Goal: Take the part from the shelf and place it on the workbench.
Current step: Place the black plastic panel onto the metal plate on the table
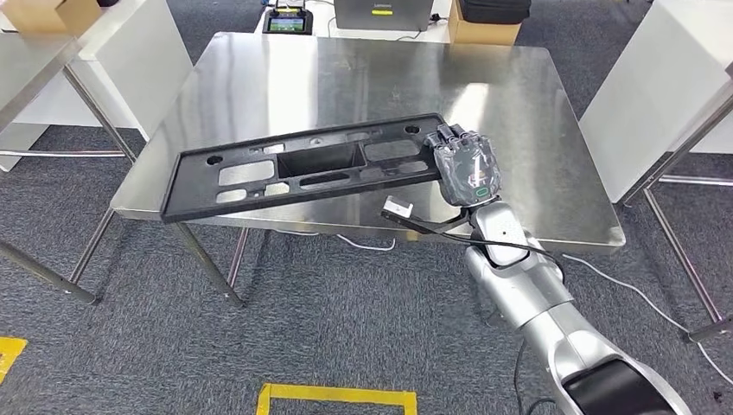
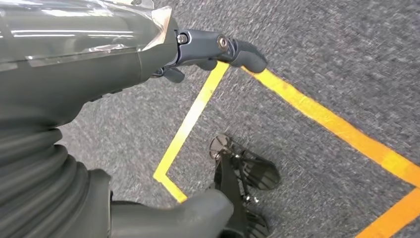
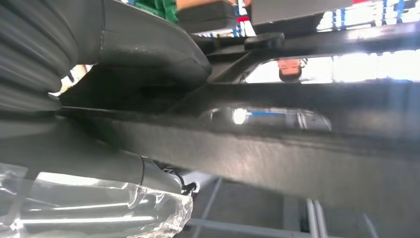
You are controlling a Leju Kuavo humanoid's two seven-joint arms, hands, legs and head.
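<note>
Right hand [image 1: 468, 166] is clamped on the near-right end of the part [image 1: 302, 166], one long black plastic frame with several cutouts. Part runs away from the hand to the left across the workbench [image 1: 519, 95], slightly diagonal. Most of it is over the steel top; the near-left corner pokes past the bench's front-left edge. Can't tell from here whether it's fully resting on the surface or still carried a touch above it. In the right wrist view the thumb sits against the part's dark edge, with bench legs visible beyond.

Left hand [image 2: 218, 49] hangs at the robot's side over carpet with yellow floor tape [image 2: 317, 111], fingers loosely curled, holding nothing.

Step, as I read it: placing, near the end. Next move calls for settling the part flat, ideally nudged further onto the top so the left corner isn't overhanging, then letting go and pulling the hand back without dragging it.

Count: one part, one workbench in use, two hands.
</note>
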